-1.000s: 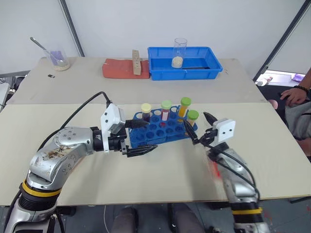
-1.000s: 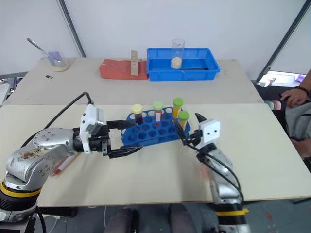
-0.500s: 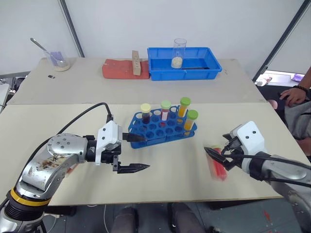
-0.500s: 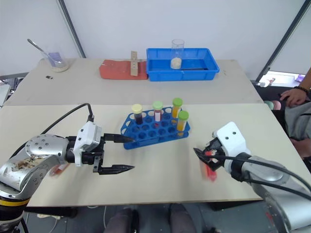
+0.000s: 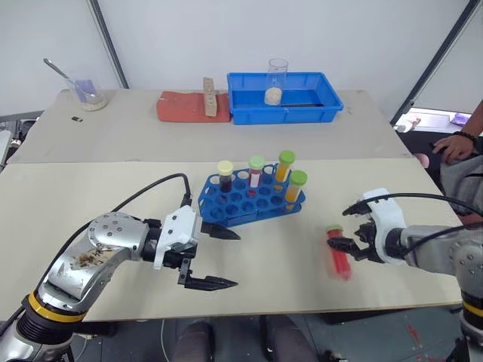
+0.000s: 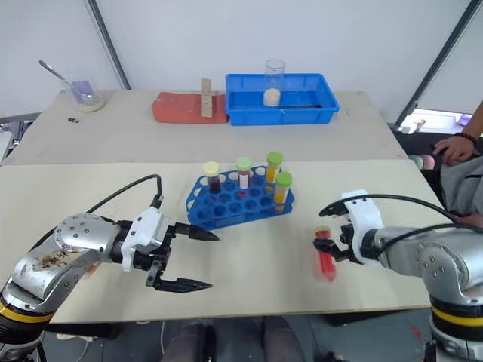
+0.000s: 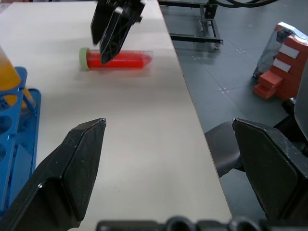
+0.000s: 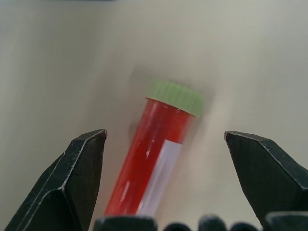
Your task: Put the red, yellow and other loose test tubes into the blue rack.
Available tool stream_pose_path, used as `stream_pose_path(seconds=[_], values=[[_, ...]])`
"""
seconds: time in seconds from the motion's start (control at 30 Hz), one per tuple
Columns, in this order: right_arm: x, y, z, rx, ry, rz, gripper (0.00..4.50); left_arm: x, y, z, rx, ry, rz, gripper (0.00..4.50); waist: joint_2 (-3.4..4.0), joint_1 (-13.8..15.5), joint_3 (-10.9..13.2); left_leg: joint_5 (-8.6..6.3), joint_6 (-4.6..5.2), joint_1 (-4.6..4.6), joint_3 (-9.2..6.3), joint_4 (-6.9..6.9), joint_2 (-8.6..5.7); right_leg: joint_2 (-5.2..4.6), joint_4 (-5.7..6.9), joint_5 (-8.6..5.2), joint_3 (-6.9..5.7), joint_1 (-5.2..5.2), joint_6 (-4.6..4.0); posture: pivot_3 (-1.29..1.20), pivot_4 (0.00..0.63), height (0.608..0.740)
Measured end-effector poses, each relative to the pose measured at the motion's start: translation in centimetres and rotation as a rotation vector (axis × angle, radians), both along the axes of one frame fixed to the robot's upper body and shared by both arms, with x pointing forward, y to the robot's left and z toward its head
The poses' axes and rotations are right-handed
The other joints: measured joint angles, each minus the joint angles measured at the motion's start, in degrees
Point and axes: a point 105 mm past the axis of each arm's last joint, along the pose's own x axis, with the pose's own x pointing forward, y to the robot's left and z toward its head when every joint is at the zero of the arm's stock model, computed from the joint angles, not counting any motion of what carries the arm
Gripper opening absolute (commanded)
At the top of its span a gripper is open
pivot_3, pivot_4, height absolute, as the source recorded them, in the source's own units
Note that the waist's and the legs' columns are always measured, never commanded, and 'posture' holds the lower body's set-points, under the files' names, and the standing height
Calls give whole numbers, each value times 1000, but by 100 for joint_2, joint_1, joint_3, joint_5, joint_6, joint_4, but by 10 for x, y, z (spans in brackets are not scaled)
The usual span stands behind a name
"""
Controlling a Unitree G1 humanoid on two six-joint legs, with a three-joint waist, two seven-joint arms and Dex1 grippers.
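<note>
right gripper (image 5: 350, 226) | spread wide, swung away from blue rack (image 5: 251, 199) to red tube (image 8: 155, 159) lying on bench (image 5: 90, 188) | pick pending | left gripper (image 5: 213, 257) spread, withdrawn from rack

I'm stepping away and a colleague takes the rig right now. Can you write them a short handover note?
Left gripper: open, holding nothing, near the front left of the blue rack.
Right gripper: open, poised over the red tube, not gripping it.
Red tube: green cap, lying flat on the table to the right of the rack, near the front edge.
Done: four capped tubes stand upright in the rack's back rows.
Left: close on the red tube, lift it and seat it in a free hole. Another loose reddish tube is on the table at the left, mostly hidden under the left arm.
</note>
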Motion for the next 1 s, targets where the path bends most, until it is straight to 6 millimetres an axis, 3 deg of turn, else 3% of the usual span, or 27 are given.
stream_pose_path(seconds=[0.17, 0.27, 0.47, 0.53, 0.73, 0.87, 1.0], values=[[5, 0, -4, -10, 87, 1, 4347, -3, -5, -3, -5, 4, -11, 4500, 0, 5, 0, 0, 0, -10, 0, 0, -2, 0, -11, 1, 3, -1, 4, 0, 150, 740], [5, -1, -6, -15, 143, 4, 3536, -6, -7, -4, -11, 4, -18, 4500, 0, 6, 0, 0, 1, -12, -1, 0, -2, 0, -12, 1, 3, -1, 6, 0, 150, 740], [0, 0, -8, -18, 224, 16, 1458, -7, -9, -10, -14, 13, -1, 4500, 0, 4, 0, 0, 1, -9, -1, 2, -1, 0, -10, 3, 4, 0, 9, 0, 150, 740], [1, 2, -8, -19, 230, 18, 986, -8, -11, -10, -18, 11, 0, 4500, 0, -2, 0, 0, 1, -9, -1, 2, -1, 0, -10, 4, 4, 0, 11, 0, 150, 740], [-1, 7, -4, -1, 232, 48, 975, -8, -9, -11, -29, 7, 20, 4500, 0, 5, 0, 0, 1, -15, -1, 2, -1, 0, -11, 5, 5, -3, 13, 0, 150, 740], [-9, 30, 30, 93, 110, 204, 975, 6, 8, -4, -51, -13, 121, 4500, 2, 4, 1, 0, 2, -10, -3, 2, 8, 6, -10, 8, 1, -3, 18, 0, 150, 740], [-12, 72, 70, 335, -154, 363, 975, 15, 24, 2, -87, -17, 213, 4500, 1, 6, 1, 0, 1, -11, -8, 0, 12, 11, -10, 16, -3, -3, 32, 0, 150, 740]])
